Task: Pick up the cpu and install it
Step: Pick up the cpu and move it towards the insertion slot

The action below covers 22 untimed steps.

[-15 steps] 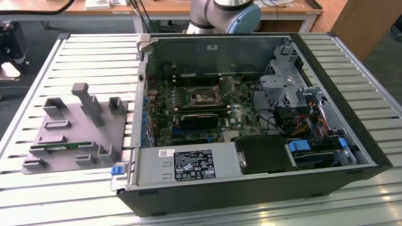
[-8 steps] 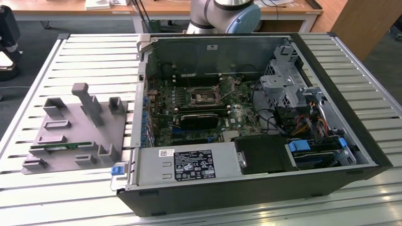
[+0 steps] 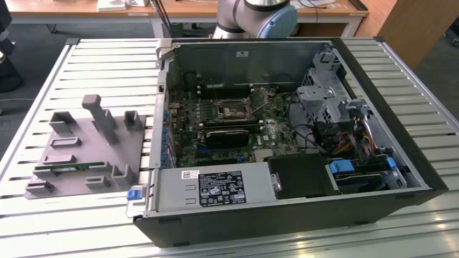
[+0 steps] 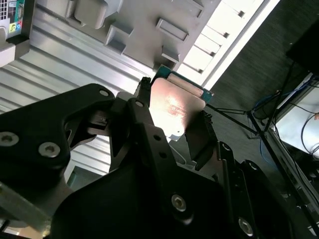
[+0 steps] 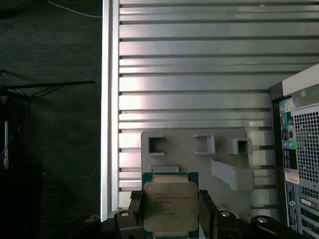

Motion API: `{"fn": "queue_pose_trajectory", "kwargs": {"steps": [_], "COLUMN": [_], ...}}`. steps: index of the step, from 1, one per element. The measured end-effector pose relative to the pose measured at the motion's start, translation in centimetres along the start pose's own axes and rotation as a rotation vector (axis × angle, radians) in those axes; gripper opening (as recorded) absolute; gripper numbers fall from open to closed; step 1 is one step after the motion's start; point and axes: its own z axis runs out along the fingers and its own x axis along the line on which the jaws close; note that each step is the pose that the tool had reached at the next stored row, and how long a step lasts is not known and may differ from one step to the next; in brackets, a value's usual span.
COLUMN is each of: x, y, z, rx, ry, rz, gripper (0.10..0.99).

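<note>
Counts: one cpu [image 5: 170, 206], one gripper [image 5: 171, 208], one grey holder block [image 3: 86, 145], one green memory stick [image 3: 68, 166], one open PC case [image 3: 401, 145], the block, stick and case on one slatted metal table [image 3: 107, 59]. The gripper is clamped on the cpu: in both wrist views its two black fingers [image 5: 205, 209] press on opposite edges of the chip, metal top plate facing the first wrist camera, green rim showing around it. The cpu [image 4: 174, 107] is off the table in the gripper [image 4: 174, 113], high up and well away from the holder block [image 5: 199, 154], which lies flat behind it near the table edge; the case's rear panel [image 5: 299, 149] is just beside the block. Containers, exterior view: the case lies on its side, open, holding one motherboard [image 3: 215, 121] with one cpu socket [image 3: 235, 110], dark in the centre, one power supply [image 3: 215, 188] at the near edge, and one drive cage [image 3: 323, 97] toward the exterior view's right. The holder block carries the memory stick in a slot at its near end. The arm's base [image 3: 255, 16] stands behind the case.
</note>
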Motion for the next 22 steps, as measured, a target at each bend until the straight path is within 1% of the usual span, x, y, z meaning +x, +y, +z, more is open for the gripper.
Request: {"fn": "queue_pose_trajectory", "kwargs": {"steps": [3, 6, 15, 22], "x": [0.00, -0.22, -2.18, -3.93], "y": [0.16, 0.19, 0.26, 0.32], "z": [-0.80, -0.91, -0.91, -0.91], "rx": [0.000, 0.000, 0.000, 0.000], "ry": [-0.0001, -0.0004, -0.0002, -0.0002], "rz": [0.001, 0.001, 0.001, 0.001], "gripper": [0.533, 0.533, 0.533, 0.533]}}
